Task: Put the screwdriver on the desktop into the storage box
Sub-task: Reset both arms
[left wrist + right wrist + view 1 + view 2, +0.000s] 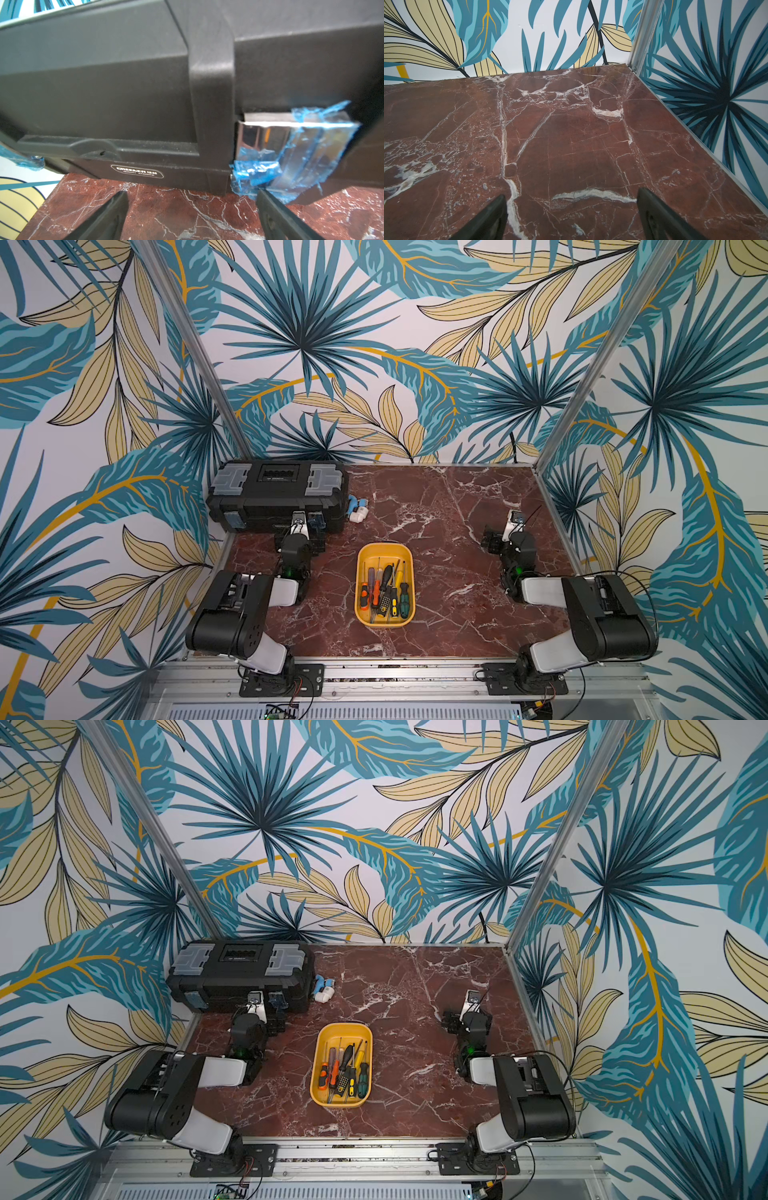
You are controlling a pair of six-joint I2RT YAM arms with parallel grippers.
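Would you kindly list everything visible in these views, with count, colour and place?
desktop: one, red-brown marble with white veins, under everything.
storage box: one, yellow, mid-desktop.
screwdrivers: several, overlapping, exact count unclear; orange, black, yellow and green handles; all inside the storage box.
toolbox: one, black with grey latches, far left corner.
small object: seemingly one, white and blue, beside the toolbox's right end.
walls: teal and tan leaf pattern, three sides.
left gripper: one, black, open, empty, facing the toolbox.
right gripper: one, black, open, empty, over bare desktop.

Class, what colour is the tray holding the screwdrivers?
Yellow; the storage box shows best in a top view.
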